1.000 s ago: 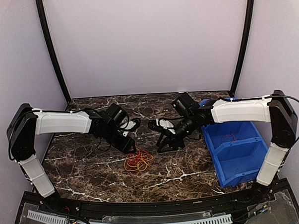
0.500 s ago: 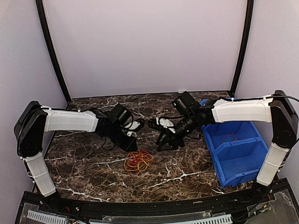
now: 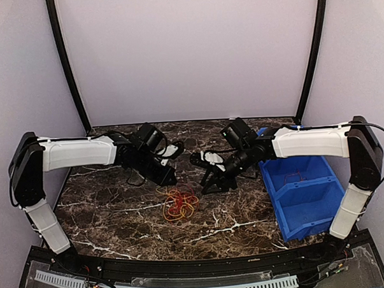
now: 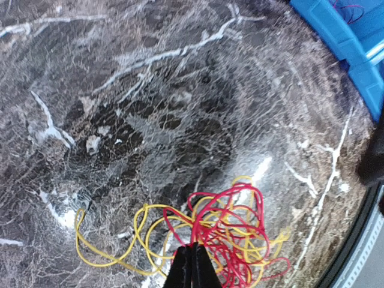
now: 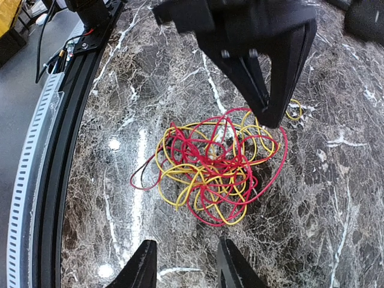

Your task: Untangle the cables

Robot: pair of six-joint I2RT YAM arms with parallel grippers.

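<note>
Marble tabletop (image 3: 106,211) spreads under both arms. On it the left gripper (image 4: 193,264) is pinched tight on a red strand of the cables (image 4: 228,225), a red-and-yellow knot lying between the arms. The right gripper (image 5: 183,264) hangs half-spread over it, holding nothing. With nothing pinning the far side, a pull would likely drag or tighten the whole knot; the thin strand might slip free.

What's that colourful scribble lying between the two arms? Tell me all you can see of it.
The cables are thin, glossy red and yellow wires, looped and knotted into one loose tangle on the marble-patterned table, near its middle. A few yellow loops stray out to one side. The left gripper is shut on red strands at the tangle's edge; nothing else touches it.
</note>
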